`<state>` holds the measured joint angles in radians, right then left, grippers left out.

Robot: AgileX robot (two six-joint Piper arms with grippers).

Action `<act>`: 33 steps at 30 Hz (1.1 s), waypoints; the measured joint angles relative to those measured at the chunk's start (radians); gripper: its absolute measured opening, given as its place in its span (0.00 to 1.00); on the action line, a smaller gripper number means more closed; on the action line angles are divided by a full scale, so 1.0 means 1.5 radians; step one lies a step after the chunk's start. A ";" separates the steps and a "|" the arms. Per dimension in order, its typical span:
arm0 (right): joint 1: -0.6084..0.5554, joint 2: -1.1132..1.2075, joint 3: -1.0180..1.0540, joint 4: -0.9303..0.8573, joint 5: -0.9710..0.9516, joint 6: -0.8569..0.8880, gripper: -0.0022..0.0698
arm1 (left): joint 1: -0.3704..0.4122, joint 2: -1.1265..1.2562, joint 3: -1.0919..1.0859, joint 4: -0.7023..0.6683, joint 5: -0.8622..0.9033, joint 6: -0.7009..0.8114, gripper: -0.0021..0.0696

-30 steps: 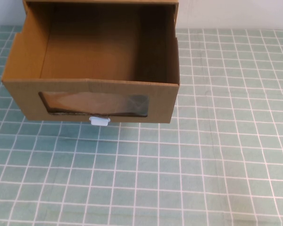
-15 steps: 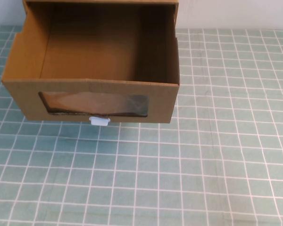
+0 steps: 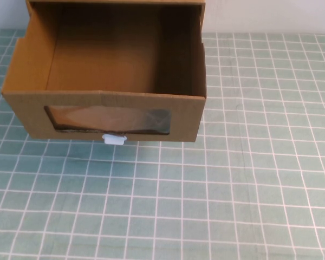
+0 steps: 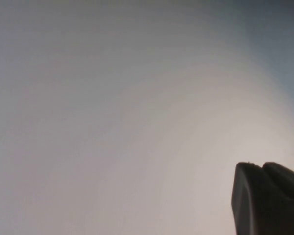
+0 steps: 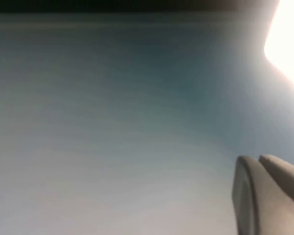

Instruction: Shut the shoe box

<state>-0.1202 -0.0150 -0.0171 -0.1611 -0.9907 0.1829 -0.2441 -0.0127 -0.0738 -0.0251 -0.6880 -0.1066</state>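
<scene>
The shoe box is brown cardboard and stands at the back left of the table in the high view. Its drawer is pulled out toward me and stands open and empty. The front panel has a clear window with a small white pull tab just below it. Neither arm shows in the high view. My left gripper shows only as dark fingertips pressed together against a blank pale background. My right gripper shows as grey fingertips pressed together against a blank blurred background. Both are far from the box.
The table is covered by a green mat with a white grid. A white wall runs behind the box. The box's outer sleeve shows at the top edge of the high view.
</scene>
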 joint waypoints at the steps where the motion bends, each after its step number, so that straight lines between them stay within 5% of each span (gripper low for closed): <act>1: 0.000 0.000 -0.018 0.000 0.006 0.018 0.01 | 0.000 0.000 -0.017 0.000 0.003 0.000 0.02; 13: 0.000 0.067 -0.464 -0.001 0.395 0.190 0.01 | 0.000 0.062 -0.331 0.000 0.257 0.031 0.02; 18: 0.000 0.183 -0.592 -0.001 0.615 0.231 0.01 | 0.000 0.176 -0.492 0.000 0.539 -0.036 0.02; 21: 0.000 0.251 -0.624 0.002 0.771 0.267 0.01 | 0.000 0.260 -0.559 0.000 0.723 -0.070 0.02; 25: 0.000 0.324 -0.627 0.002 0.937 0.276 0.01 | 0.000 0.339 -0.578 0.002 0.818 -0.082 0.02; 33: 0.015 0.430 -0.626 0.089 0.937 0.275 0.01 | 0.000 0.460 -0.579 -0.096 0.889 -0.080 0.02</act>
<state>-0.0974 0.6307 -0.9557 -0.0275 0.4147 0.5956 -0.2441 0.6773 -0.9428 -0.1686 0.6449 -0.2271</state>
